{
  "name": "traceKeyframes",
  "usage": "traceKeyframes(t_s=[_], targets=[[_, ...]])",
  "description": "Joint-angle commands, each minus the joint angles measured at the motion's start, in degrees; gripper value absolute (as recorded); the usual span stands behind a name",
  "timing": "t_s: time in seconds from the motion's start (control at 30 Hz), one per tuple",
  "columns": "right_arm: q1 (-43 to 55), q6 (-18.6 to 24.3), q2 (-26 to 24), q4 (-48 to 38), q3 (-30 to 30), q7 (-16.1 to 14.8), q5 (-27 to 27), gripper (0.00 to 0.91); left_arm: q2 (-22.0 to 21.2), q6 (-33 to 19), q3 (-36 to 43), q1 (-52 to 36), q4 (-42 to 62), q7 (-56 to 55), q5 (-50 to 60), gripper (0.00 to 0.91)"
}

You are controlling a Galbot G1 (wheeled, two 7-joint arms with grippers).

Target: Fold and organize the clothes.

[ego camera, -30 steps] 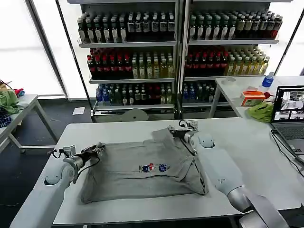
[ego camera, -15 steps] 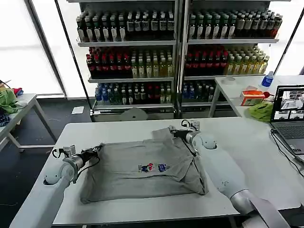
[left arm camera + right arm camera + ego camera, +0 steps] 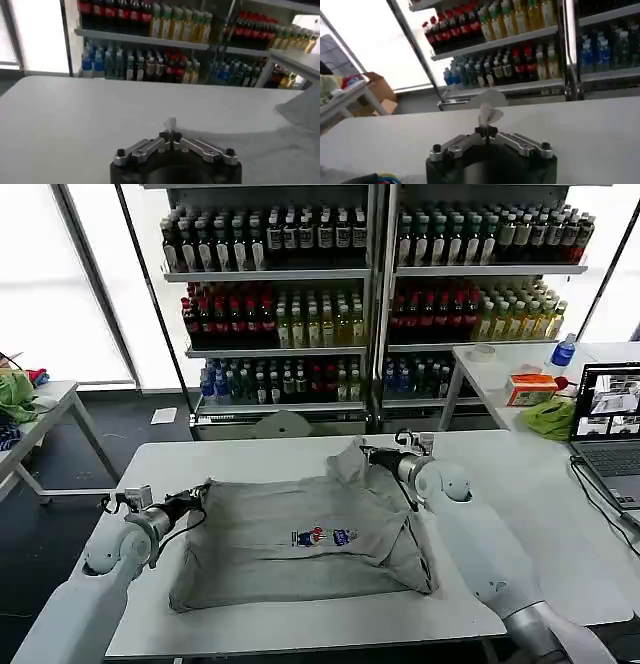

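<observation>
White table (image 3: pixel 300 624), matte, bare apart from one grey shirt (image 3: pixel 290 534) lying across its middle. Shirt is partly spread: body flat, right side folded over in a thick ridge, small red/blue chest print (image 3: pixel 325 537) facing up. Print lettering too small to read.

Left gripper (image 3: pixel 203 494) at the shirt's 9 o'clock edge, fingers clenched on a pinch of fabric. Left wrist view: pads (image 3: pixel 170 135) meet with a small tuft of cloth sticking up between them, the rest of the shirt (image 3: pixel 280 145) trailing over the tabletop (image 3: pixel 75 120).

Right gripper (image 3: pixel 366 456) at the shirt's 1 o'clock corner, also clamped on fabric, lifting it into a peak. Right wrist view: fingertips (image 3: pixel 487 131) closed on a tuft of cloth, bare tabletop (image 3: pixel 580 125) beyond.

Room: tall shelves (image 3: pixel 370 274) at 12 o'clock, rows of bottles (image 3: pixel 270 324), dark, red, yellow and blue-capped; labels unreadable. Bright windows either side. Dark floor.

Around: second white table at 2 o'clock with open laptop (image 3: pixel 605 424), green cloth (image 3: pixel 548 419), orange box (image 3: pixel 530 389), blue bottle (image 3: pixel 563 352), tape roll (image 3: pixel 482 352). Third table at 9 o'clock, green cloth (image 3: pixel 15 394) on it. Nothing lies between the grippers and the shirt.
</observation>
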Motion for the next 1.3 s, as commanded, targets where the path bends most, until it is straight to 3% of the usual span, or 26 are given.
traceKeyframes(t_s=[0.03, 0.4, 0.73, 1.1, 1.3], targets=[[-6.6, -0.5, -4.9, 12.9, 2.4, 1.1, 4.6, 0.000, 0.5, -0.5, -2.4, 3.0, -6.7, -1.1, -1.5, 0.000], [-17.8, -0.5, -10.4, 25.5, 9.2, 2.4, 8.2, 0.000, 0.7, -0.3, -7.4, 10.7, -15.7, -2.4, -2.1, 0.000], [-34.3, -0.5, -17.0, 38.4, 19.1, 2.4, 11.0, 0.000, -0.7, 2.6, -15.5, 24.3, -27.4, -2.9, -1.8, 0.000], [-50.6, -0.4, -18.4, 49.3, 27.9, 3.3, 11.5, 0.000, -3.5, 2.6, -23.3, 40.7, -36.8, 0.5, 4.4, 0.000], [-58.7, 0.2, -18.8, 51.7, 28.7, 3.8, 8.8, 0.000, -6.2, 2.6, -22.6, 46.6, -38.8, 3.2, 11.4, 0.000]])
